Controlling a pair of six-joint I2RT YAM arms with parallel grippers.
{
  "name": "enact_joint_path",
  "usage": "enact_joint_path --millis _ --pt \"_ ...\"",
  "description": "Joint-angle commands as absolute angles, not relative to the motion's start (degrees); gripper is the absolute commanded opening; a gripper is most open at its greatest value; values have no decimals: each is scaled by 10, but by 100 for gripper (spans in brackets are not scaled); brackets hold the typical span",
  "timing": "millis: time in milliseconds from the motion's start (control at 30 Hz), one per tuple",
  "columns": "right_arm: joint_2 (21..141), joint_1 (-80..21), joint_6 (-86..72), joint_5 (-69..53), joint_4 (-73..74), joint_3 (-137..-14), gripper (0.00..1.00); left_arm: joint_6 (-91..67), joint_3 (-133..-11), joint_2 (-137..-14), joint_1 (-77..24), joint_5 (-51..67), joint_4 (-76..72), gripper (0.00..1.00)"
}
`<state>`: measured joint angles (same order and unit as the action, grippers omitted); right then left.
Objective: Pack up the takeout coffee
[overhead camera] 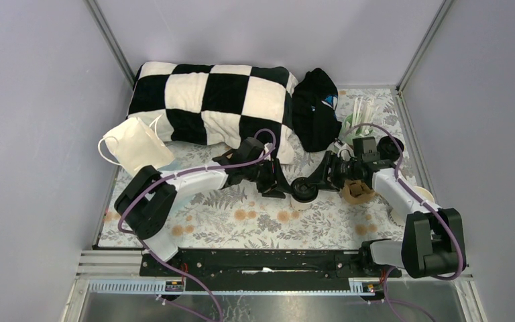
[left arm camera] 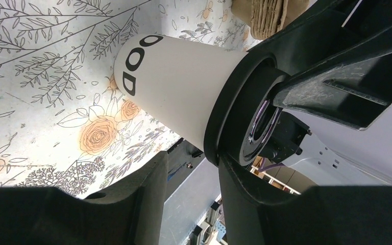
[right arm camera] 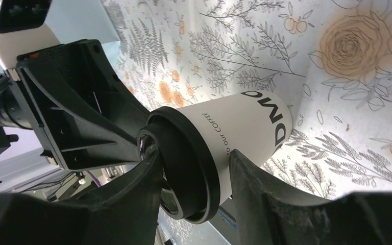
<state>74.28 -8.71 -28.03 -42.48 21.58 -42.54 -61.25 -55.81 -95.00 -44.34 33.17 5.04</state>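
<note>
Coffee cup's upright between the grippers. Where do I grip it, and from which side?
Take the coffee cup by its white wall just under the black lid, coming in level from the side. It stands upright and tapers downward, so the wider lid rim should stop it slipping.

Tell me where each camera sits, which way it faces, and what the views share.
Top external: above and behind the bases, looking down at the floral table; both arms show, left gripper and right gripper flanking the coffee cup.
Left wrist: on the left wrist, facing the cup's side; own fingers below.
Right wrist: on the right wrist, facing the cup from the opposite side; own fingers below.
Shared: all three show the cup.
</note>
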Motion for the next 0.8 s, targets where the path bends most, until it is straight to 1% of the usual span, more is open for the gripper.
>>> enact_joint_path --millis 0,200,233,300,400,467,567,633,767 --pt "756 -91 -325 -438 114 -332 50 -599 -548 -965 -449 293 44 44" --pt "749 -91 -366 -434 -10 -226 50 -599 -473 -944 -451 277 32 41" --pt "748 -92 -358 -430 -5 -229 50 -600 -465 -939 -452 275 28 41" --pt "735 -92 -353 -425 18 -238 55 -599 -454 -929 -456 267 27 41" --pt "734 -95 -352 -437 19 -260 59 -594 -451 -922 -462 254 29 40" --pt "752 -108 -358 -438 7 -271 61 -588 -448 -920 -467 241 29 40" --pt "789 -124 -376 -442 -64 -272 62 -593 -439 -915 -471 232 22 40" --pt "804 -125 -359 -438 -34 -297 62 -582 -452 -904 -470 224 44 41" --pt "782 -125 -331 -428 42 -342 67 -553 -513 -887 -470 215 97 46"
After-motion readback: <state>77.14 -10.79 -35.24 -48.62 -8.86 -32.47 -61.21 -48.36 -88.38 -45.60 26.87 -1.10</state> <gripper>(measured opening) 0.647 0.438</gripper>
